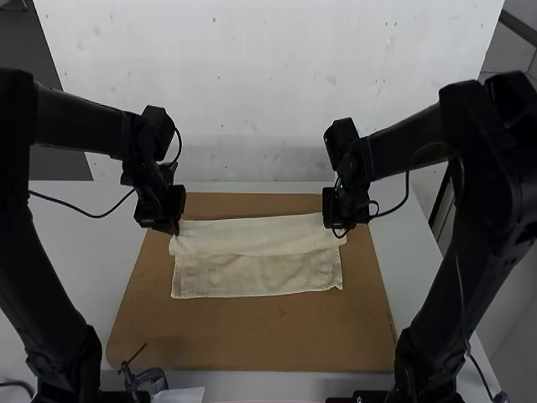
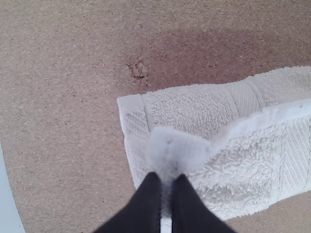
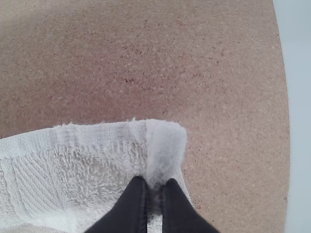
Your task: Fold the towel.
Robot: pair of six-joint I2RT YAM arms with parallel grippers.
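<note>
The towel [image 1: 252, 275] lies on a brown board [image 1: 252, 336] set on a white table [image 1: 71, 222], spread across the board's middle from side to side. It is pale cream, nearly white in the wrist views, with looped pile crossed by smoother, ribbed bands.

Nearest, by the table's near edge, is a metal clamp [image 1: 149, 378] with a scrap of white paper [image 1: 183, 395] beside it. Then comes a bare stretch of the brown board.

The towel's near part rests flat, its near edge fairly straight and running slightly aslant. It looks a little greyer and more mottled than the band [image 1: 252, 235] behind it, which stretches between the two grippers as an upper layer; the light is dim there, so that may be partly shadow.

At the left end of the band, the left gripper [image 1: 174, 228] has a corner of the towel pinched between its black fingers [image 2: 146, 201]. The edge it grips is raised above the layer underneath. At the other end, the right gripper [image 1: 340, 228] nips the opposite corner, its fingers [image 3: 131, 201] close together on a small upright fold of cloth.

Behind the towel runs a narrow strip of brown board, and in the left wrist view a small scuffed mark [image 2: 138, 70] shows in its surface.
</note>
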